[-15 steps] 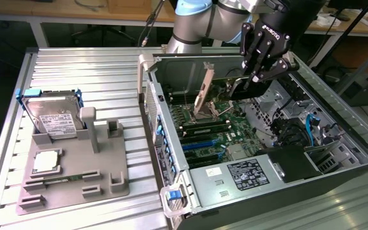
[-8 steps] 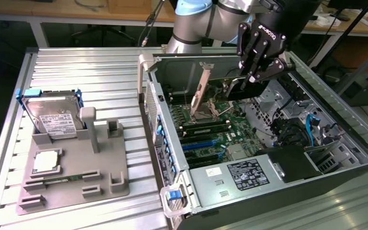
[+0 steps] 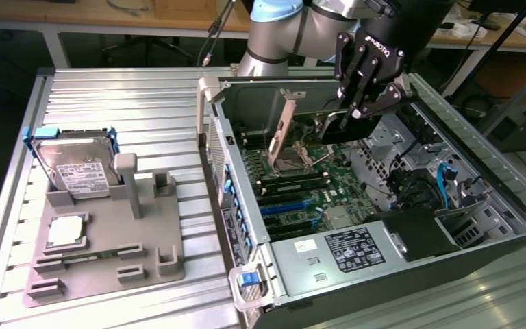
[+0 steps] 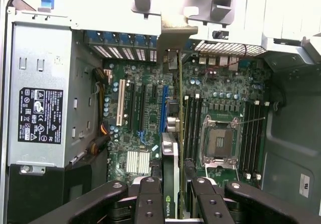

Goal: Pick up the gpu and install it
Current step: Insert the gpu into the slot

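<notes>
Gripping the gpu [image 4: 171,158] edge-on above the motherboard [image 4: 145,108], the gripper [image 4: 170,196] stays off fragile components; card looks light, stiff.

The exterior view looks down at an angle from some way off, taking in the ribbed metal surface [image 3: 107,96] and the open black computer case [image 3: 482,226] below the black end effector [image 3: 366,113]. The wrist view looks close past the end effector [image 4: 170,194], seemingly straight down. Both share the green motherboard [image 3: 336,181] [image 4: 150,108].
</notes>
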`<state>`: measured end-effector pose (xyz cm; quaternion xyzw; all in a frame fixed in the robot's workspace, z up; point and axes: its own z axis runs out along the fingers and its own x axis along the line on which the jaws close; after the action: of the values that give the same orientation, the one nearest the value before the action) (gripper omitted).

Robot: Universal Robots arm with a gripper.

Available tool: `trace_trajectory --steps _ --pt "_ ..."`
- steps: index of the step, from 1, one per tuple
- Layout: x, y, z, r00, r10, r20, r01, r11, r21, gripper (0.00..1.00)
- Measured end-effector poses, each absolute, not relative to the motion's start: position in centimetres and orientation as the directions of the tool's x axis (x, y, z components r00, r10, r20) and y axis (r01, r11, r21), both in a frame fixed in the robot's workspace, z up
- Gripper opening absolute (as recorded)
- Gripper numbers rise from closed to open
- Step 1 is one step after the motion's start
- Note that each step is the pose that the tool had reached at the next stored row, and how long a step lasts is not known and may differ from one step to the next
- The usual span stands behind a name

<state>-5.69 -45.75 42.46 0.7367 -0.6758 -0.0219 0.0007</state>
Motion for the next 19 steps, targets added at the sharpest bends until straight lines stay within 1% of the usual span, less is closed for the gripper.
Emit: trace_trajectory --steps 19 --pt "-5.63 -45.75 41.97 0.091 -0.995 -0.031 -0.995 -0.092 0.03 0.27"
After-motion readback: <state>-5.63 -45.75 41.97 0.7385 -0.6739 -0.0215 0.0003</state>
